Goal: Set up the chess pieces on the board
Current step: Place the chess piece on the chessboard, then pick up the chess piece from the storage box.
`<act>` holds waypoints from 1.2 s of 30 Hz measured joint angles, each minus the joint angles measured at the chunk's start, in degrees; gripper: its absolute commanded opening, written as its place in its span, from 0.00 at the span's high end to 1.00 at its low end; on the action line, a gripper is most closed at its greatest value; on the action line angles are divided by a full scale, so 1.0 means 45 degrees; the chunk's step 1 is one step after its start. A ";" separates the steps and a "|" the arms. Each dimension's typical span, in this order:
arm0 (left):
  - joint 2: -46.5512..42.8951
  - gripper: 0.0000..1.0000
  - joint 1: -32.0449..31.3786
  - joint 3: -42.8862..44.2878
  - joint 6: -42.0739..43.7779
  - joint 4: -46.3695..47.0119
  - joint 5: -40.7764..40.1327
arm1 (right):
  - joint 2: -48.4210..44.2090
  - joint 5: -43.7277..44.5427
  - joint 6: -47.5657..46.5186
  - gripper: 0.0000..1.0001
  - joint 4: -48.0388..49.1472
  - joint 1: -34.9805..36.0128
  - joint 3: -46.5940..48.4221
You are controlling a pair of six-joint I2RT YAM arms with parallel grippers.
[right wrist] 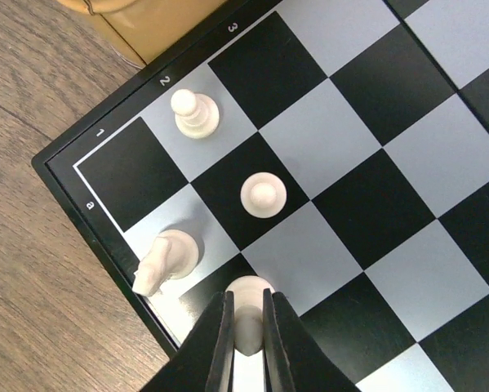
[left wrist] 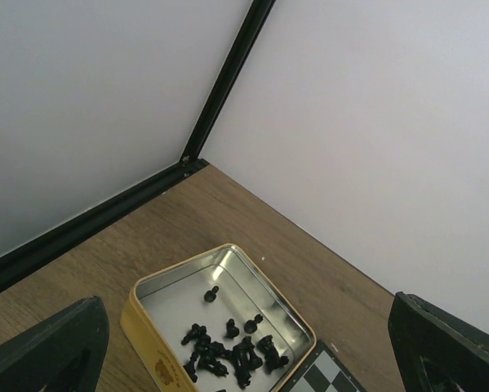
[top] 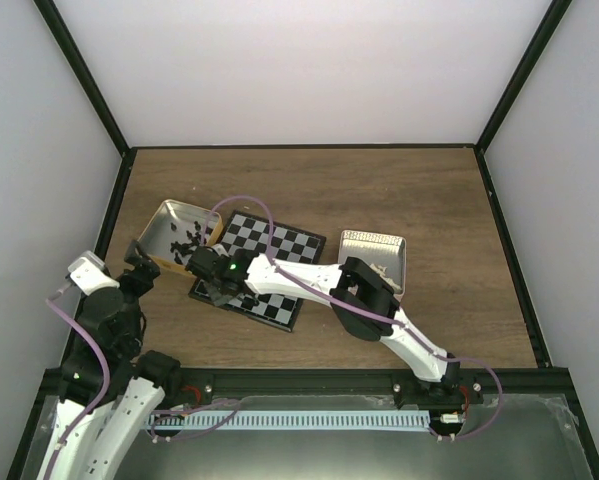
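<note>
My right gripper (right wrist: 246, 304) is shut on a cream-white chess piece (right wrist: 250, 287), whose round base is over a dark square in the board's (right wrist: 391, 122) edge row. Next to it stands a white knight (right wrist: 164, 260), with two white pawns (right wrist: 263, 196) (right wrist: 195, 113) one row further in. From above, the right gripper (top: 207, 275) is at the board's (top: 284, 240) near-left corner. My left gripper (left wrist: 244, 355) is open and hangs beside a yellow-sided tin (left wrist: 171, 282) that holds several black pieces (left wrist: 228, 347).
A second metal tin (top: 374, 255) lies right of the board, beside the right arm's elbow. The tin of black pieces (top: 169, 225) touches the board's left edge. Dark frame rails and white walls bound the wooden table (top: 309, 180).
</note>
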 measured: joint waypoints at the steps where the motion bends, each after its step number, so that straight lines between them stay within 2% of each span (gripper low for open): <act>1: 0.0005 0.05 0.0000 0.0000 0.0005 0.0000 0.0005 | 0.0000 -0.0034 -0.0010 0.94 0.0000 0.0000 0.0000; 9: 0.0024 0.05 0.0000 0.0000 0.0010 0.0005 0.0010 | -0.0010 -0.0296 0.0005 0.88 0.0068 0.0000 -0.0024; 15: 0.0024 0.05 0.0000 0.0000 0.0010 0.0005 0.0019 | -0.0049 -0.0423 0.0277 0.68 0.0049 0.0000 -0.0083; 24: 0.0024 0.05 0.0000 0.0000 0.0019 0.0015 0.0087 | -0.0573 -0.0136 0.0719 0.64 -0.0189 -0.0010 -0.0170; 29: 0.0024 0.05 0.0000 -0.0015 0.0102 0.0087 0.0296 | -0.2778 -0.0219 0.1083 0.58 0.0471 -0.0257 -0.1481; 36: 0.0233 0.04 0.0000 -0.0277 0.0593 0.0782 0.1481 | -0.7436 -0.0136 0.1909 0.53 0.1904 -0.1957 -0.6120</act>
